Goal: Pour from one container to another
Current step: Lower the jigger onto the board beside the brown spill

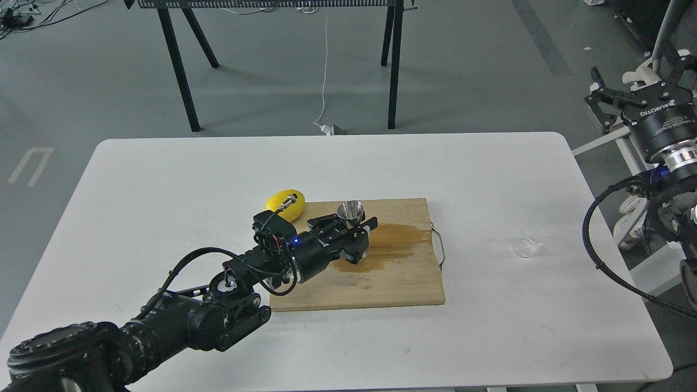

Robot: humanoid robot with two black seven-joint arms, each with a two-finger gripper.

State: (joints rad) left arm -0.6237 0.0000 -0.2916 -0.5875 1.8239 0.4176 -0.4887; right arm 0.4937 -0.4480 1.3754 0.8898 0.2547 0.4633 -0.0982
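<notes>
The steel jigger (pixel 350 209) stands upright over the back left part of the wooden cutting board (pixel 403 283), its open top cone showing. My left gripper (pixel 352 225) is shut on its lower half, one finger on each side; the lower cone is hidden by the fingers. The small clear glass cup (pixel 529 241) lies on the white table far to the right of the board, apart from both grippers. My right gripper (pixel 634 90) hangs open, high beyond the table's right edge, with nothing between its fingers.
A brown wet stain (pixel 389 245) spreads across the middle of the board. A yellow lemon (pixel 285 202) rests on the table at the board's back left corner, just behind my left wrist. A wire handle (pixel 439 247) sticks out from the board's right edge.
</notes>
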